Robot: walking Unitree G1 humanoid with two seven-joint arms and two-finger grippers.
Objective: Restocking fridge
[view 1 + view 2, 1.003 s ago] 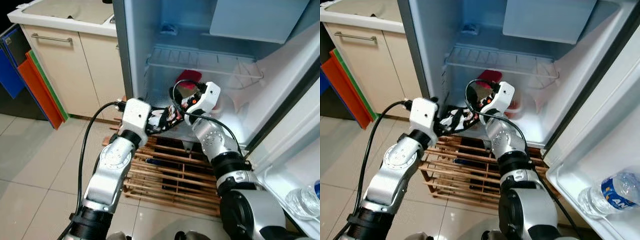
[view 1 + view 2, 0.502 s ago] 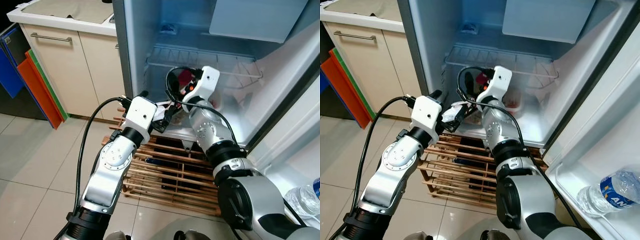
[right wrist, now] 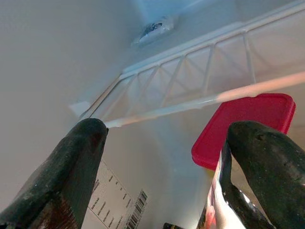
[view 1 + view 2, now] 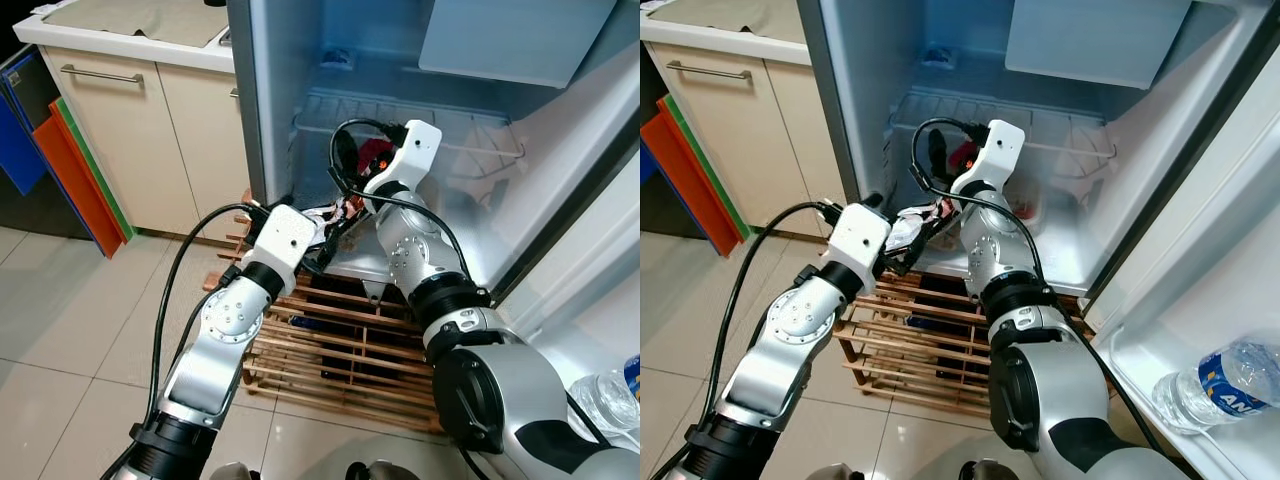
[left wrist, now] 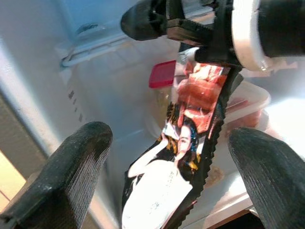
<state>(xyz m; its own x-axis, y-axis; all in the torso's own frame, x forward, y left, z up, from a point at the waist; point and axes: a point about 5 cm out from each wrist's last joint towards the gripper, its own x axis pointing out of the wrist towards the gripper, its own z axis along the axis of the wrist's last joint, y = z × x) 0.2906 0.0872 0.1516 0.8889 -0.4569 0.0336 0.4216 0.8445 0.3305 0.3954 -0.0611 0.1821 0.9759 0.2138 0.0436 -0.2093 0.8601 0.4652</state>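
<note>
Right end effector (image 5: 200, 40) open beside snack packet (image 5: 183, 157), open fridge (image 4: 560, 170)

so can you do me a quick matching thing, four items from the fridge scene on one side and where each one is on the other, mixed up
Things:
1. water bottle
2. snack packet
3. red-lidded container
4. wooden rack

Places:
a. on the tiled floor, below the fridge
b. between the open fingers of the left hand
c. on its side in the open door's shelf
d. inside the fridge, beneath the wire shelf

Pairs: 1-c, 2-b, 3-d, 4-a
</note>
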